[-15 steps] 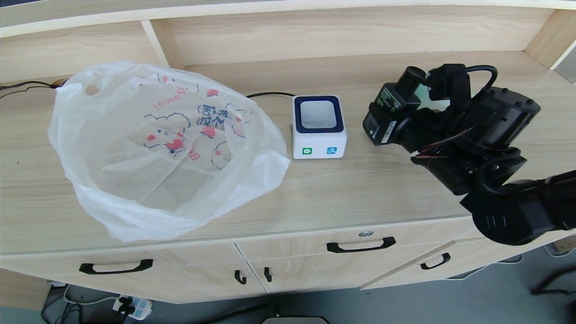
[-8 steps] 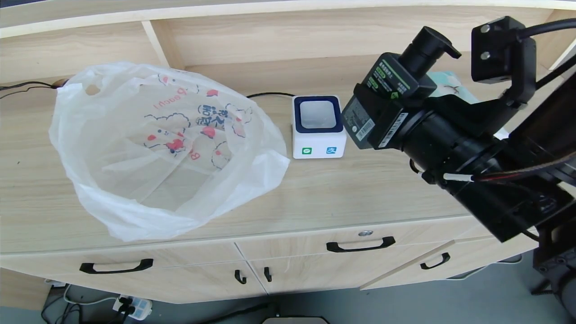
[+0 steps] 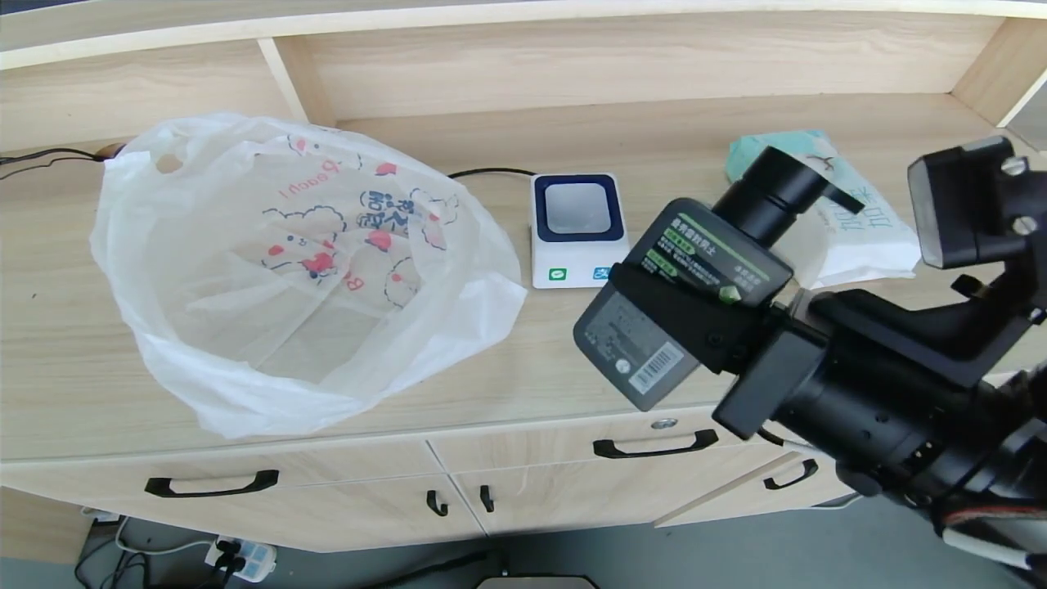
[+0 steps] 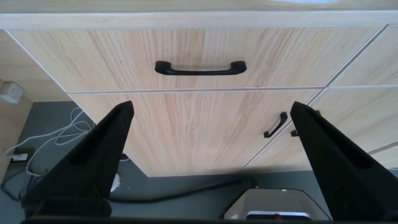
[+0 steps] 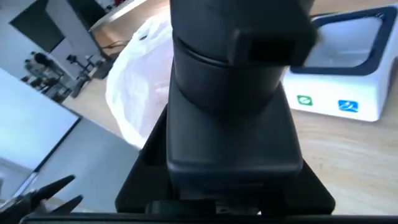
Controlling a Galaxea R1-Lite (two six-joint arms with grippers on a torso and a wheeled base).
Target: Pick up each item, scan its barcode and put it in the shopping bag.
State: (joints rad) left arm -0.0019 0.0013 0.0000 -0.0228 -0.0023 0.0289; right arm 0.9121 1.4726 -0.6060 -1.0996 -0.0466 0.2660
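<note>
**Right arm, item carried toward the scan.** The right gripper (image 3: 732,348) is clamped across the lower body of a black flat-sided plastic bottle (image 3: 695,286), one finger on each broad face. The bottle lies tilted in the grasp, its black pump top pointing sideways from the gripper. This hold leaves the labelled face partly covered. A glossy label with green bands covers the upper face, and a matt grey panel carrying the barcode (image 3: 661,366) sits at the base end. The code faces upward rather than toward the reader, so a turn of the wrist is probably needed before it can register.

A white box-shaped scanner (image 3: 579,233) stands just beside the bottle and to the gripper's left, on the light wooden counter (image 3: 572,352). Its flat glass window is framed in dark blue and faces up, so an item has to be presented from above.

Farther to the gripper's left, well apart, sits the translucent white plastic shopping bag (image 3: 458,327). It is thin, crinkled and printed with cartoon figures. Its mouth is spread wide, presumably to take a drop from above.

A soft pale-green and white tissue pack (image 3: 859,221) rests on the counter just past the bottle's pump top, not yet handled.

**Left arm.** The left gripper (image 4: 205,162) hangs with its dark fingers (image 4: 81,168) spread apart and holds nothing. It faces a drawer front (image 4: 199,118) with a black bar handle (image 4: 200,67).
</note>
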